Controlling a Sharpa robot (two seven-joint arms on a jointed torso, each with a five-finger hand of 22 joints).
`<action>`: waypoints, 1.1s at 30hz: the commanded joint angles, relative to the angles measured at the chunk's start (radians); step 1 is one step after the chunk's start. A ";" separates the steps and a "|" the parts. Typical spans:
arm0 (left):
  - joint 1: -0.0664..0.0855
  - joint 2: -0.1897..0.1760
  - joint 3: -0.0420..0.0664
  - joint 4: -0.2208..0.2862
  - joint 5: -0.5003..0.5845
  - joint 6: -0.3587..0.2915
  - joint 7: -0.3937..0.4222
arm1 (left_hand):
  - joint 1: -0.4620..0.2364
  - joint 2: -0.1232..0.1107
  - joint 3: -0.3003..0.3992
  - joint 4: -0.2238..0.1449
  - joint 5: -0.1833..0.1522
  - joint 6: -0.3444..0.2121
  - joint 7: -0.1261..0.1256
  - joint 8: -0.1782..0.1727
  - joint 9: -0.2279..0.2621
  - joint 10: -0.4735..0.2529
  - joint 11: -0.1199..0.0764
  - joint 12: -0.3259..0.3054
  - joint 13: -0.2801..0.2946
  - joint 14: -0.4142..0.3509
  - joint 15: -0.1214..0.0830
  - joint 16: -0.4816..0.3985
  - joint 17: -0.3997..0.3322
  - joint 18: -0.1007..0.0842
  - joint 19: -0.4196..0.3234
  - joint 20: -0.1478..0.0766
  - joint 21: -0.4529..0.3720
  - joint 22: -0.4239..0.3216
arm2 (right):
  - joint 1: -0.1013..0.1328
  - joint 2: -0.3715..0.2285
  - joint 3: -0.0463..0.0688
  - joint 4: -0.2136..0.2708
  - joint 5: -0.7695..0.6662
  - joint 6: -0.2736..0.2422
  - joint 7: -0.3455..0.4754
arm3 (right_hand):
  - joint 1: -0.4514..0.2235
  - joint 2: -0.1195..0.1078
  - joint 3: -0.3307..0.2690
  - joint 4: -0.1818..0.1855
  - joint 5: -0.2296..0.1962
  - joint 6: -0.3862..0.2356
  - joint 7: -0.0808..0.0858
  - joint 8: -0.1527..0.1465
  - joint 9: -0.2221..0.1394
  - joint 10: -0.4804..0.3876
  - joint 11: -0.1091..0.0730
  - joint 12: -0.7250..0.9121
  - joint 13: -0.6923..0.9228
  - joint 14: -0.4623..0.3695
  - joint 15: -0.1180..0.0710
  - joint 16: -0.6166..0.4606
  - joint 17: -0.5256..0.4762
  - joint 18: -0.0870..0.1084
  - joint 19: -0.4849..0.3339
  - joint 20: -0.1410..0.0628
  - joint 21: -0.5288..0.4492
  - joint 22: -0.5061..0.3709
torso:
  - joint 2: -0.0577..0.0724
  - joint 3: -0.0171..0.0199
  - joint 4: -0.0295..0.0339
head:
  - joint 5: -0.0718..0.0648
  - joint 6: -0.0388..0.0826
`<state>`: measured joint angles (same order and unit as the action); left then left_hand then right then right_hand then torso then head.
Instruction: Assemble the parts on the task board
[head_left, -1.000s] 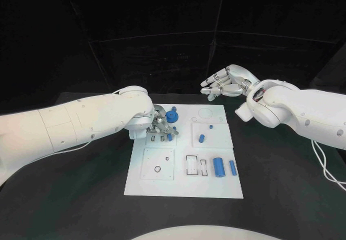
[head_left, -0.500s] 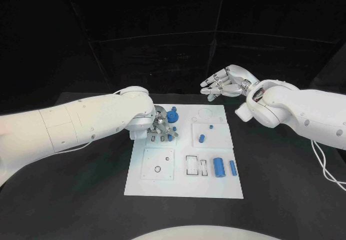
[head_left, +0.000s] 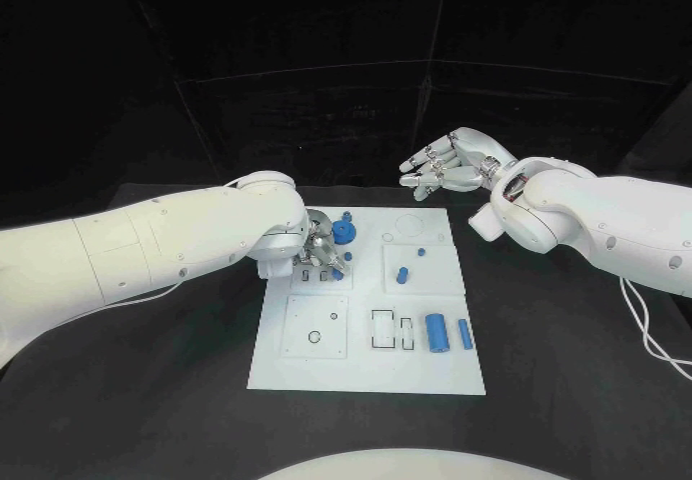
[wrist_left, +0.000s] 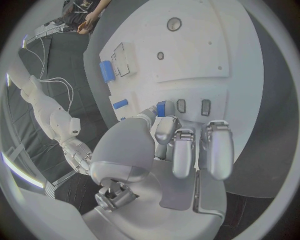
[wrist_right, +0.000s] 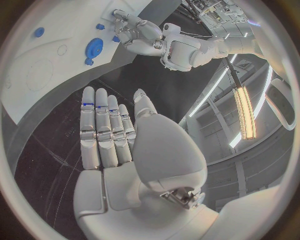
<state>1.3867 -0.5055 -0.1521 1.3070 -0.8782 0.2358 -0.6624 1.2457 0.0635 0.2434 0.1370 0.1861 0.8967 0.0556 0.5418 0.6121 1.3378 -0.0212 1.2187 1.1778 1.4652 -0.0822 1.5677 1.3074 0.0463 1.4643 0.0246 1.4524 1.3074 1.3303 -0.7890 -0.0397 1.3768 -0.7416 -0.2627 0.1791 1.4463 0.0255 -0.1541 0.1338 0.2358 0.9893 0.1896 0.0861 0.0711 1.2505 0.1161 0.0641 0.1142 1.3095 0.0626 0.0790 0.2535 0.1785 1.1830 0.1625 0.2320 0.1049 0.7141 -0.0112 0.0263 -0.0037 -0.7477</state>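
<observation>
Currently: my left hand (head_left: 319, 256) pinches a small blue peg (wrist_left: 160, 108) over the white task board's (head_left: 361, 375) slots for insertion; right hand (head_left: 450, 166) beyond it, spread, empty.

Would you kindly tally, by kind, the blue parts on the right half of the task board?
Small blue pieces: 2
Long blue cylinders: 2
Total: 4

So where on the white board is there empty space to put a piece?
The near strip of the task board, below the square plate and the two blue cylinders, is bare. The far left corner is crowded by the left hand and blue gear.
</observation>
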 joint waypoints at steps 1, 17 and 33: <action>0.001 -0.004 0.000 0.006 0.012 -0.025 0.021 | -0.081 -0.067 0.329 -0.131 0.001 0.006 0.010 0.012 0.022 0.003 0.002 -0.005 -0.006 0.106 0.007 0.003 0.263 -0.003 0.028 0.003 -0.008 0.085 | 0.002 0.002 0.001 -0.001 0.001 0.009 0.007 | 0.001 0.008 -0.005 0.002 0.007 -0.003 0.001 0.006 0.001 -0.005 0.002 0.004 -0.001 -0.007 0.001 -0.006 -0.001 0.006 0.003 0.007 -0.005 -0.001 | 0.000 -0.0003 0.0001 | 0.001 0.001; 0.008 -0.097 0.001 0.075 0.030 -0.128 0.066 | -0.186 -0.103 0.515 -0.182 -0.003 -0.005 0.002 0.048 0.064 0.004 0.003 -0.020 -0.027 0.106 0.005 0.003 0.263 -0.002 0.024 0.008 -0.016 0.078 | 0.002 0.005 0.001 -0.010 0.001 0.002 0.006 | 0.001 0.008 -0.005 0.001 0.008 -0.003 0.001 0.006 0.001 -0.005 0.002 0.004 -0.002 -0.007 0.001 -0.007 -0.001 0.006 0.004 0.007 -0.006 -0.002 | 0.000 0.0004 0.0019 | 0.008 -0.001; -0.007 -0.132 -0.001 0.098 -0.108 -0.173 0.071 | -0.193 -0.108 0.523 -0.189 -0.006 -0.007 0.001 0.053 0.069 0.003 0.003 -0.023 -0.032 0.106 0.004 0.003 0.263 0.000 0.021 0.007 -0.020 0.071 | 0.002 0.000 0.000 -0.008 0.001 -0.004 0.009 | -0.001 0.010 -0.006 0.003 0.009 -0.003 0.001 0.007 0.001 -0.005 0.002 0.004 -0.002 -0.007 0.001 -0.007 -0.001 0.006 0.005 0.007 -0.007 -0.002 | -0.001 -0.0003 0.0071 | 0.013 0.000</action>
<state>1.3798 -0.6375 -0.1535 1.4048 -0.9319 0.0779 -0.6066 1.0540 -0.0493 0.6094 0.1008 0.1856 0.8968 0.0591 0.5890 0.6806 1.3378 -0.0210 1.2022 1.1468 1.4652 -0.0821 1.5677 1.3074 0.0463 1.4661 0.0266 1.4370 1.3073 1.3301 -0.7887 -0.0398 1.3676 -0.7416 -0.2616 0.1797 1.4463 0.0255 -0.1558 0.1356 0.2418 0.9893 0.1896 0.0861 0.0709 1.2505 0.1161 0.0641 0.1133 1.3095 0.0626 0.0790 0.2536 0.1786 1.1865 0.1660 0.2292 0.1037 0.7130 -0.0114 0.0340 0.0074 -0.7486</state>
